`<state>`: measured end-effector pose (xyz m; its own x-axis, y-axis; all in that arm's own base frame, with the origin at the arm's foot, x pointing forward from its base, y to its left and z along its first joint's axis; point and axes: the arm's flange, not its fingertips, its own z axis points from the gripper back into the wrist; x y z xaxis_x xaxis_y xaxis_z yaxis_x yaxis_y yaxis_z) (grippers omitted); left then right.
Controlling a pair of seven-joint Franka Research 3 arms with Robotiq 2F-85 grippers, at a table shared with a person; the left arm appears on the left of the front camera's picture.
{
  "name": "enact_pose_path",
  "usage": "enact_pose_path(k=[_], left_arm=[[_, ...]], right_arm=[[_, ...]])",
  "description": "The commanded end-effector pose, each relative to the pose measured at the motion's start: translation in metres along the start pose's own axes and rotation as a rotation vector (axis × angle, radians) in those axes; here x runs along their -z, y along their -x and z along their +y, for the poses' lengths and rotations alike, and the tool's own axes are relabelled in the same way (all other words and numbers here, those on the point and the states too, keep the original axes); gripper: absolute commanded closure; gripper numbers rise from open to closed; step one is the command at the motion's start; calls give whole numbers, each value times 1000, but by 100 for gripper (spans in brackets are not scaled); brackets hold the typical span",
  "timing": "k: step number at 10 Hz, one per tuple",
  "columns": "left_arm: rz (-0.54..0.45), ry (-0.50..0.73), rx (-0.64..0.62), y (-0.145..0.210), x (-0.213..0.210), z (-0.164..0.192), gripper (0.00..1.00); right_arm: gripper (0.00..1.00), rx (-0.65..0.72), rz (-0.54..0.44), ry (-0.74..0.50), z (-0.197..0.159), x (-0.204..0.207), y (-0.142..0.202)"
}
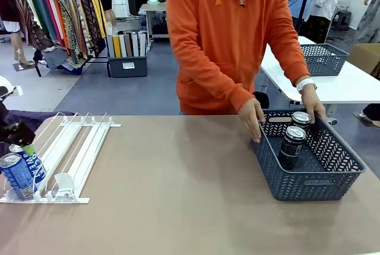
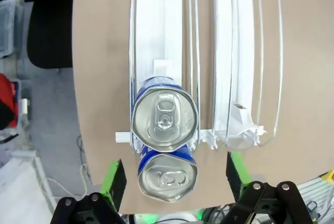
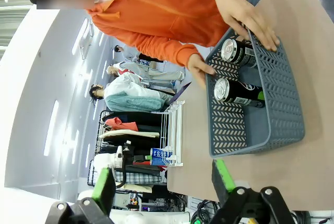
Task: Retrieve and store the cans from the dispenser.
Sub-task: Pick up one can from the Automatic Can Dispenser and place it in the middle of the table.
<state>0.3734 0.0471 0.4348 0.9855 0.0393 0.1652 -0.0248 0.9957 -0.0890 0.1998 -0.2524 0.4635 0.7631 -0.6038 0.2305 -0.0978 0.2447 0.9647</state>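
Lettering on blue cans is illegible; left hand and right hand gape empty.

The flat tan-brown bench carries two things. Just ahead of my left fingers lies the flat white plastic rack of long parallel rails. Its low front lip is nearest those fingers, close to the bench's edge, and its lanes run straight away from them. Well ahead of my right fingers sits the dark grey rectangular mesh basket, flat on the bench. The white rack lies far beyond it, with bare bench between the two.
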Motion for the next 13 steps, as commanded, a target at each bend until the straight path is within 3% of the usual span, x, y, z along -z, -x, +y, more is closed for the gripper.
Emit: enact_pose_path(k=[1, 4, 11, 12, 13], left_arm=[[22, 15, 15, 17, 21, 4, 0], [84, -9, 41, 21, 31, 6, 0], [95, -57, 83, 19, 45, 3, 0], [93, -64, 89, 18, 46, 3, 20], [90, -72, 93, 18, 46, 3, 78]], right_arm=[[0, -27, -14, -25, 3, 1, -3], [0, -27, -14, -25, 3, 1, -3], [0, -27, -14, -25, 3, 1, -3], [0, -27, -14, -25, 3, 1, -3], [0, -27, -14, -25, 3, 1, -3]])
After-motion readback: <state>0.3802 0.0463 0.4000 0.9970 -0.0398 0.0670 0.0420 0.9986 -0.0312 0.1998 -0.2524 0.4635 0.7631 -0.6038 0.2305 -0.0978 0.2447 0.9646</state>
